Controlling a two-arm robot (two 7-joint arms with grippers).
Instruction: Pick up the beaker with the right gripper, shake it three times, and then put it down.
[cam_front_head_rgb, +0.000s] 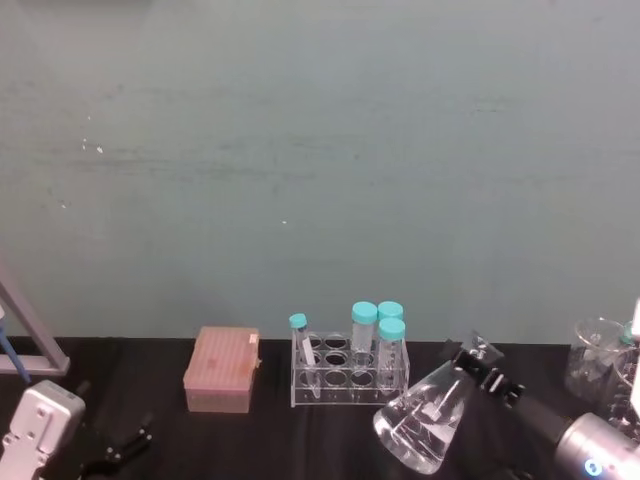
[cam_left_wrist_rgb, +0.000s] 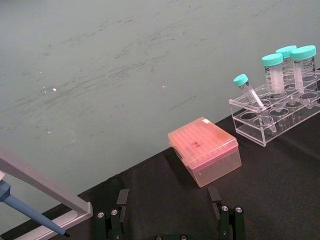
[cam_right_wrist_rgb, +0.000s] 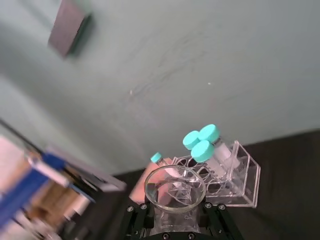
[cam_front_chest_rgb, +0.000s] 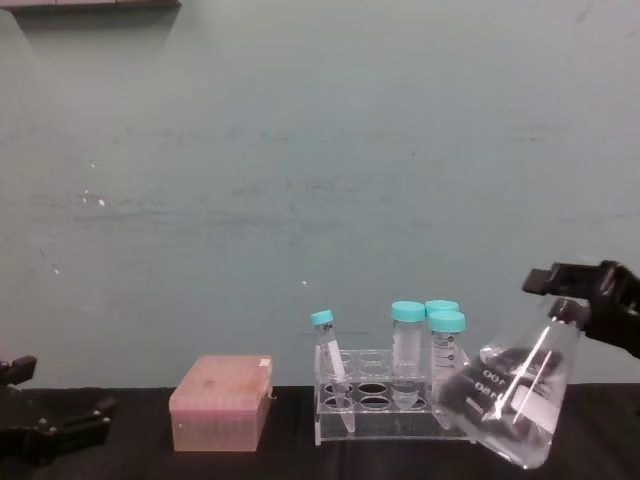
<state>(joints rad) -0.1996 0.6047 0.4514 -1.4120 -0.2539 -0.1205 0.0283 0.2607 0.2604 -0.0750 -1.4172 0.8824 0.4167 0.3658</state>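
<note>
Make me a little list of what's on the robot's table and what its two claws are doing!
beaker: tilted, held by its neck, wide base leaning toward the rack
right gripper: shut on the beaker's neck
left gripper: open, low at the table's left side, holding nothing
tube rack: clear, just left of the beaker
teal-capped tubes: four in the rack, the small one leaning
pink box: closed, left of the rack
table: black
</note>
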